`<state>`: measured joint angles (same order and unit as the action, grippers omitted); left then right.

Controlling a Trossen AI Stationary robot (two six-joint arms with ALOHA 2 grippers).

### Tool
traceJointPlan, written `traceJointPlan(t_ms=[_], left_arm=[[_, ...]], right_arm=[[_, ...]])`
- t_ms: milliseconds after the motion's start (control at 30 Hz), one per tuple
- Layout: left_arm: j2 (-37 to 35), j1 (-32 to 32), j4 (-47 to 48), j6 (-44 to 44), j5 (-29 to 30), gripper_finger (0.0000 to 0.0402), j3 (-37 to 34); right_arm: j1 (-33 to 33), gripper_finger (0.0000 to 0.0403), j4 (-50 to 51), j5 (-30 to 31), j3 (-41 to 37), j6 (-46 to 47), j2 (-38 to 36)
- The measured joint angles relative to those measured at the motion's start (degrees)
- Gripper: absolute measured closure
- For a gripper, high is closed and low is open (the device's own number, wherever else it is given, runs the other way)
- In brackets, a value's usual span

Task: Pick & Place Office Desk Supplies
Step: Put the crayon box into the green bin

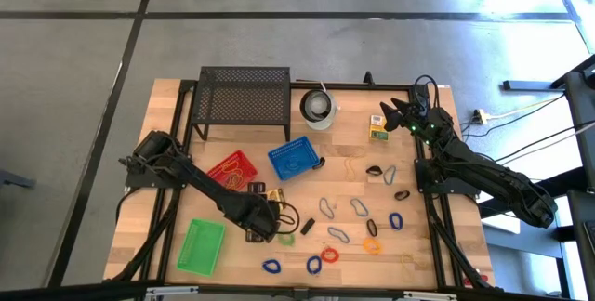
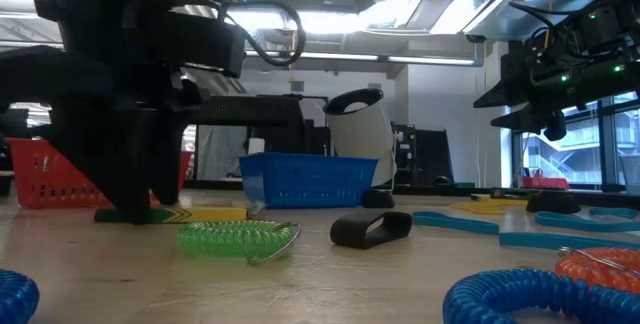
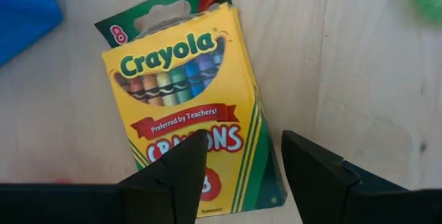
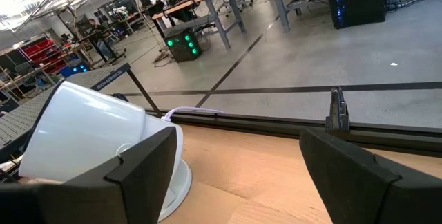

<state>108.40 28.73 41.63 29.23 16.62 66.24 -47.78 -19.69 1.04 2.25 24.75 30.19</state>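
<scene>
Grey concrete floor with dark seams surrounds the wooden table [image 1: 177,166], which carries a black mesh stand [image 1: 244,97] and a white cup [image 1: 318,108] along its far edge. Red [image 1: 233,169] and blue [image 1: 294,157] baskets sit near the middle, and a green basket [image 1: 202,245] lies by the near left corner.

The left gripper [image 1: 263,227] is down low near the table's near edge, just right of the green basket. Its wrist view shows a yellow-and-green crayon box [image 3: 186,106] lying flat on the wood with the two dark fingers [image 3: 176,179] parted over the box's lower end — spread apart, not visibly clamped on it. A green coiled loop [image 2: 240,237] lies just beside this gripper.

The right gripper [image 1: 398,115] hovers above the far right corner with its jaws wide apart and nothing between them; the cup stands just beyond its fingers. A second crayon box [image 1: 377,126] lies flat next to it.

Coloured loops are scattered across the near right part of the table — blue [image 1: 314,265], orange [image 1: 372,244], red [image 1: 330,255], grey [image 1: 359,207] and black [image 1: 402,194]. A small black clip [image 2: 371,228] rests among them, near the middle.
</scene>
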Motion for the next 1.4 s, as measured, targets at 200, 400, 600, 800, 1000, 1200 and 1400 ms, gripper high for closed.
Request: traceJointPlan(t_ms=[200, 400, 600, 800, 1000, 1200, 1400], left_arm=[[0.31, 0.0, 1.15, 0.03, 0.94, 0.0236, 4.32], [0.2, -0.53, -0.6, -10.03, 3.12, 0.0256, 9.04], [0.96, -4.88, -3.16, -26.72, 3.54, 0.026, 9.14], [2.36, -10.81, -3.66, -38.37, -1.43, 0.0261, 9.14], [2.25, -12.92, -3.67, -44.76, -4.0, 0.0261, 9.14], [2.23, -12.91, -3.65, -50.35, -8.74, 0.0261, 9.14], [2.99, -14.25, -4.69, -49.75, -9.09, 0.0261, 9.14]], right_arm=[[0.01, 0.0092, -0.02, 0.0, 0.01, 0.0, 0.0], [0.01, 0.0092, -0.02, 0.0, 0.01, 0.0, 0.0], [0.01, 0.0092, 0.0, 0.0, 0.01, 0.0, 0.0], [0.0, 0.0092, -0.02, -0.02, 0.0, -0.01, 0.0], [0.01, 0.0092, 0.0, 0.0, 0.01, -0.02, 0.0], [0.0, 0.0092, -0.01, 0.0, 0.01, 0.0, 0.0], [0.01, 0.0092, 0.0, 0.0, 0.0, -0.01, 0.0]])
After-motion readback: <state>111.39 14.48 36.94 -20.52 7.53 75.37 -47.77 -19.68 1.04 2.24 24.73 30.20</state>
